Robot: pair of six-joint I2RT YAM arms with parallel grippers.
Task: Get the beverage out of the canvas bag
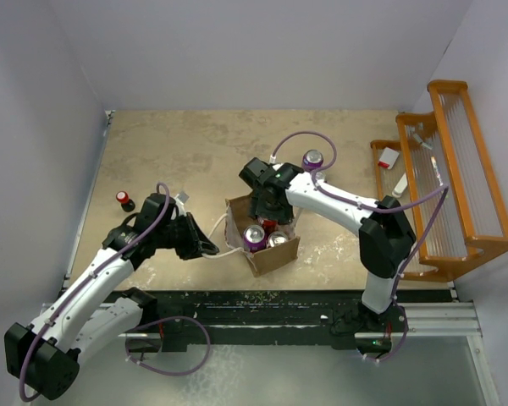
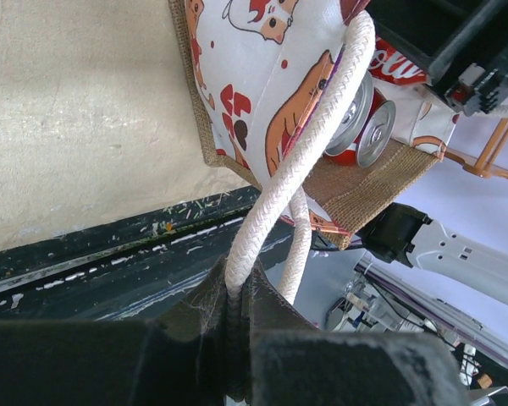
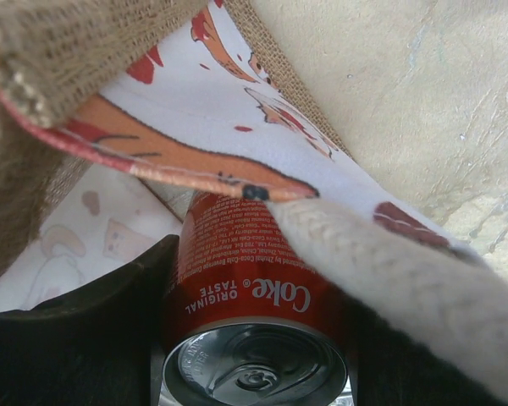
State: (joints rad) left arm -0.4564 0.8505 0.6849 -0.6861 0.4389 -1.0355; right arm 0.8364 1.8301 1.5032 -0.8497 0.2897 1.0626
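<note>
Several cans [image 1: 254,237] are standing upright in the canvas bag [image 1: 271,256], their long axes vertical and their tops facing its open mouth. The bag is sitting on the table [image 1: 169,161], midway across and close to the near edge. One red can [image 3: 252,292] is showing "Coke ORIGINAL TASTE" in white, upside down to the right wrist camera. The right arm is arching over and reaching down into the bag, and the right gripper [image 3: 254,338] is clamping that can, a finger against each side. The left arm is stretching low toward the bag, with the left gripper [image 2: 235,309] pinching a white rope handle [image 2: 322,127] tightly.
</note>
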